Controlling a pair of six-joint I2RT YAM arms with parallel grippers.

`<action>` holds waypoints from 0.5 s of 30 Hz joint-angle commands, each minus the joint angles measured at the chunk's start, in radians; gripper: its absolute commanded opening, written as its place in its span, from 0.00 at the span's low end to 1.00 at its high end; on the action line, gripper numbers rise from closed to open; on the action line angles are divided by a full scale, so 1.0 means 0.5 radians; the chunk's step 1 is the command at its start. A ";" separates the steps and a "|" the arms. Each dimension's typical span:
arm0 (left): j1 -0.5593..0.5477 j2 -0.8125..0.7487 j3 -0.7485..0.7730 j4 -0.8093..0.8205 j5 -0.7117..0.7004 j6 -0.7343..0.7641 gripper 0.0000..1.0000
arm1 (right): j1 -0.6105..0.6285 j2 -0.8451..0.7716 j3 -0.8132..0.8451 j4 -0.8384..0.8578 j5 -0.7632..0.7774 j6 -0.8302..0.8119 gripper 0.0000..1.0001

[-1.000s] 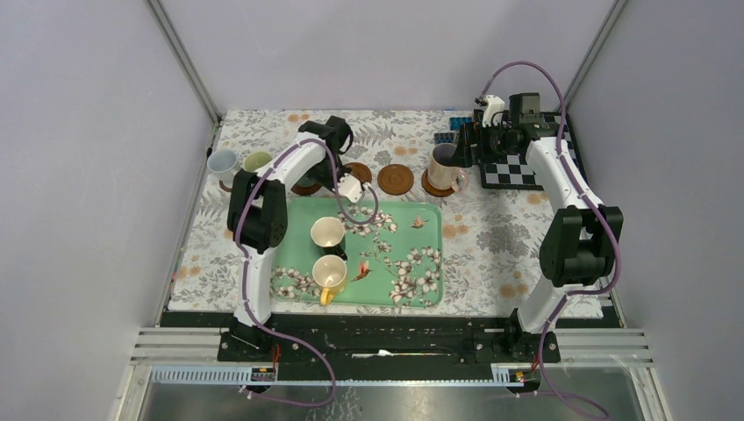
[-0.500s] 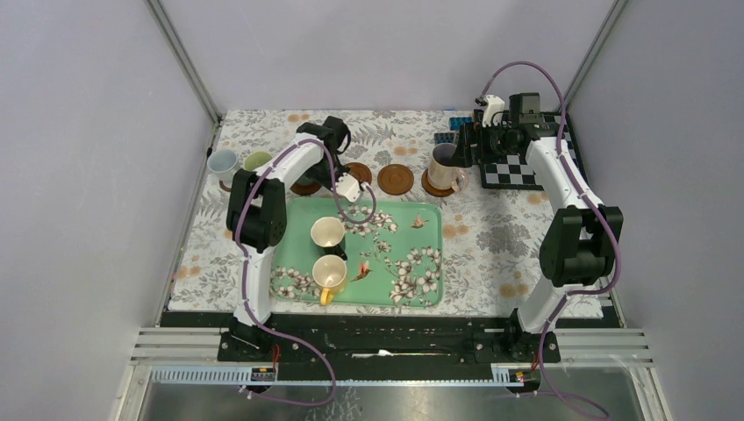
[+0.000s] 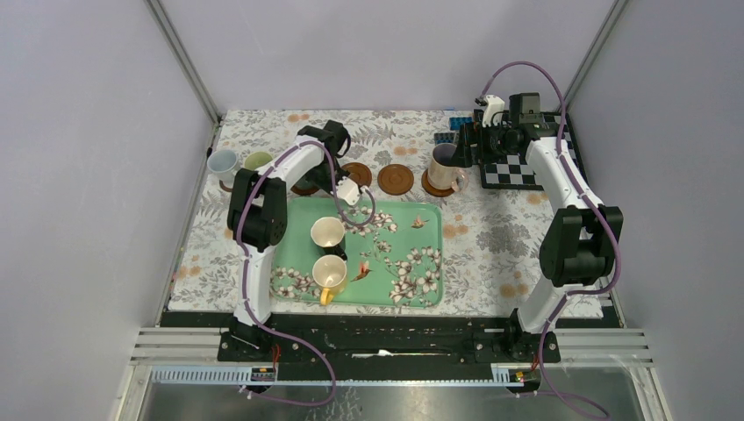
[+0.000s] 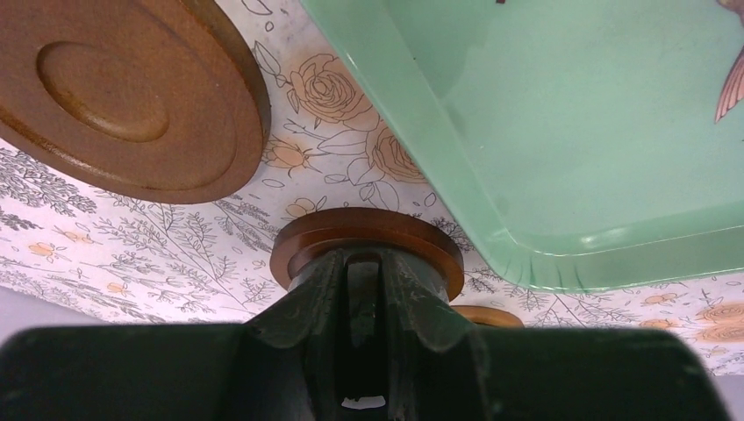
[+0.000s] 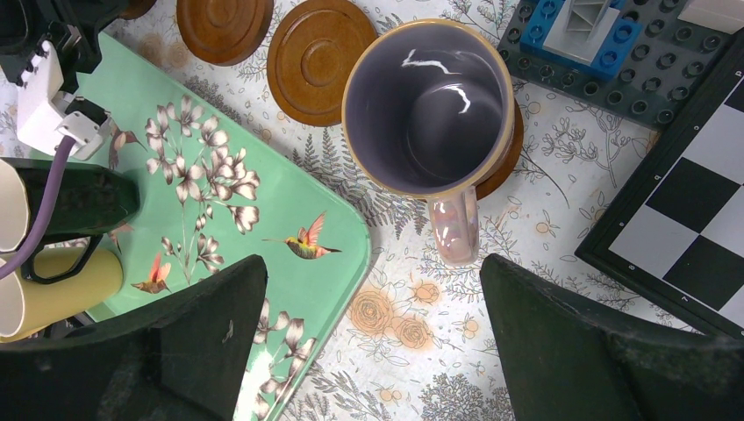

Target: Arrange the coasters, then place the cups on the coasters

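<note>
My left gripper (image 4: pixel 364 263) is shut on the wall of the dark green cup (image 4: pixel 364 282), which stands on a brown coaster (image 4: pixel 368 226) beside the tray's far-left corner. In the top view that arm (image 3: pixel 321 178) hides this cup. Two bare coasters (image 3: pixel 359 173) (image 3: pixel 396 179) lie to the right of it. The pinkish cup with purple inside (image 5: pixel 427 105) stands on a coaster (image 5: pixel 504 167), and my right gripper (image 5: pixel 370 267) hovers open just beyond its handle. The pale blue cup (image 3: pixel 222 161) and olive cup (image 3: pixel 257 161) stand at the far left. The cream cup (image 3: pixel 327 232) and yellow cup (image 3: pixel 331 274) are on the tray.
The green floral tray (image 3: pixel 404 263) fills the middle of the table. A black-and-white chessboard (image 3: pixel 518 167) and blue building blocks (image 3: pixel 447 138) sit at the back right, close to my right gripper. Grey walls close in both sides.
The left arm has lowered slightly with its jaws still shut. The right arm has not moved.
</note>
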 commanded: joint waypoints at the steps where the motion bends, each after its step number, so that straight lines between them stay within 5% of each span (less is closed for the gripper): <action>1: 0.014 -0.047 -0.011 0.027 -0.049 0.062 0.13 | -0.006 0.024 0.083 -0.007 -0.012 -0.012 0.98; 7: 0.017 -0.074 -0.039 0.027 -0.071 0.064 0.34 | -0.006 0.027 0.087 -0.009 -0.015 -0.005 0.98; 15: 0.000 -0.179 0.024 -0.009 -0.032 0.059 0.46 | -0.008 0.030 0.090 -0.008 -0.015 -0.008 0.98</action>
